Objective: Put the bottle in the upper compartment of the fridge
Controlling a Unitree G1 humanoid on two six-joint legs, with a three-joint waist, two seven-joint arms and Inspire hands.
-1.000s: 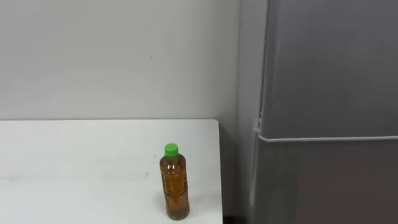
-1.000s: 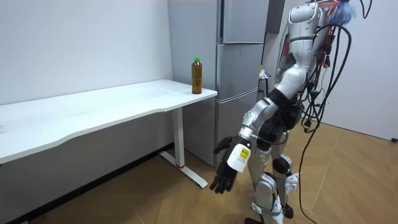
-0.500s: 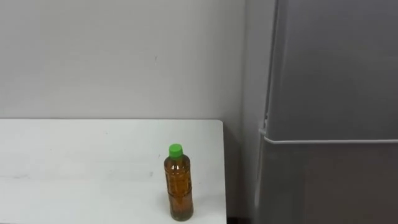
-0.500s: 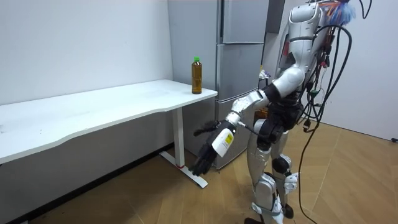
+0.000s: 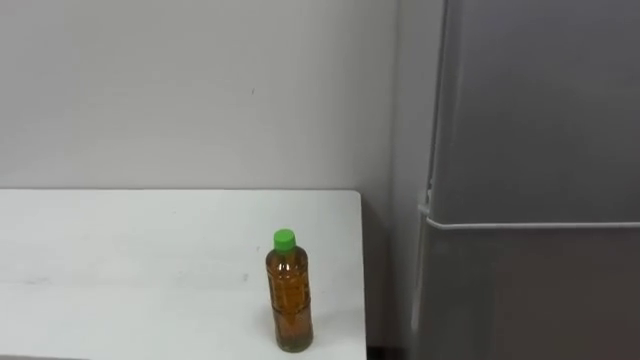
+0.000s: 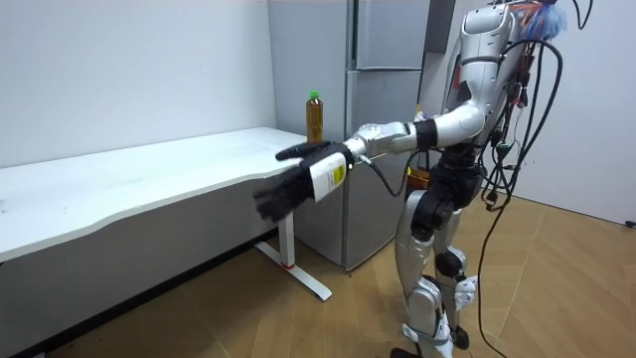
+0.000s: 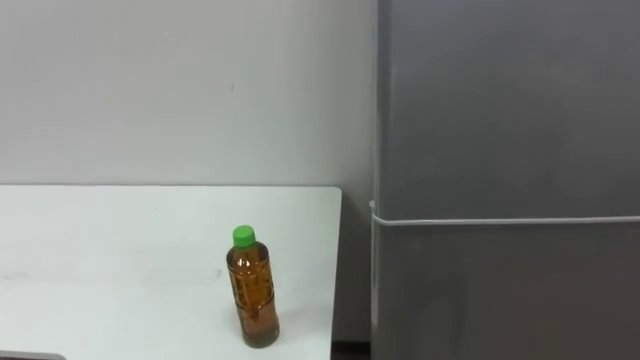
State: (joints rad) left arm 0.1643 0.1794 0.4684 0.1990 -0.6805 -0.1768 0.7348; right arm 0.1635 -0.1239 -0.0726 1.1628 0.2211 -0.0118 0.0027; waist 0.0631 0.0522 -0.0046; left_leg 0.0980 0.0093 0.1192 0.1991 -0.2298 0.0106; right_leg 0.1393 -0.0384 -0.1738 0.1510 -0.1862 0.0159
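I saw the bottle (image 5: 289,300) upright near the tabletop's (image 5: 120,260) right edge, green cap on, amber liquid filling it almost to the neck, nothing touching it. Fridge (image 5: 530,150) stood just right of the table, both doors closed. In the room view the left hand (image 6: 303,171) was stretched out at about tabletop height, fingers straight and apart, empty, apart from the bottle.

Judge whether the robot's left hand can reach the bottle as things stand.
Probably yes: the open left hand is held out at the height of the table, and nothing stands between it and the upright bottle.
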